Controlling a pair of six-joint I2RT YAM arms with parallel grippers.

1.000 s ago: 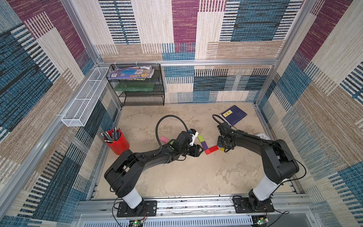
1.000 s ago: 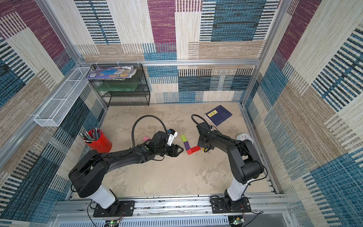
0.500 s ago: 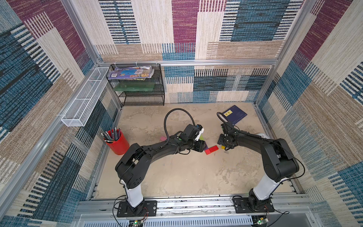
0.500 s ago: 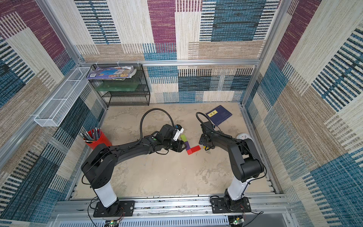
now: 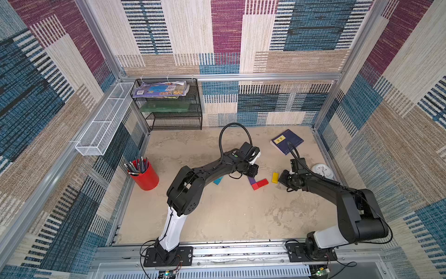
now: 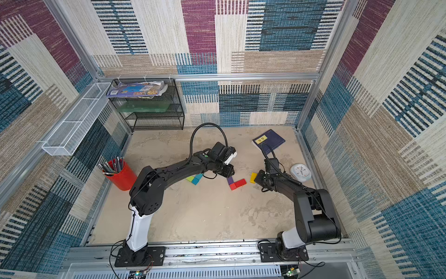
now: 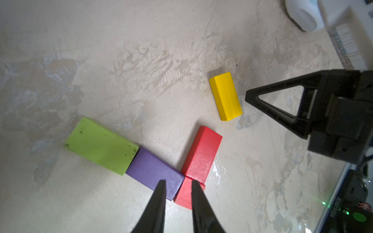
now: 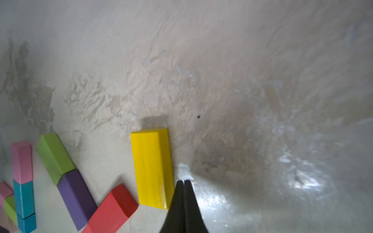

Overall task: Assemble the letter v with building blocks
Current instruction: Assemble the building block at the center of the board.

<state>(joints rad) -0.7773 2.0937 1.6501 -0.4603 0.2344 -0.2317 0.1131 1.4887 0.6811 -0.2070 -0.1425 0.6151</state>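
The building blocks forming the letter v lie mid-table: a lime green block [image 7: 101, 146], a purple block [image 7: 155, 174], a small red block [image 7: 185, 193] at the point, and a long red block [image 7: 201, 153] angling away. A yellow block [image 7: 225, 95] lies apart, just beyond the long red one. My left gripper [image 7: 178, 182] hovers over the purple-red joint, narrowly open and holding nothing. My right gripper [image 8: 183, 181] is shut and empty, its tip right beside the yellow block [image 8: 152, 167]. In both top views the left arm hides the lime block of the v.
Spare pink [image 8: 21, 161], teal [image 8: 23, 198] and lime blocks lie left of the v, under the left arm. A dark blue book [image 5: 286, 141] and white clock [image 5: 322, 171] are at the back right. A red pen cup [image 5: 144, 175] stands left, a black wire rack [image 5: 172, 106] back left.
My left gripper has reached right and back over the row of blocks, its jaws narrowing. My right gripper opened, then shut, and now sits beside the yellow block.
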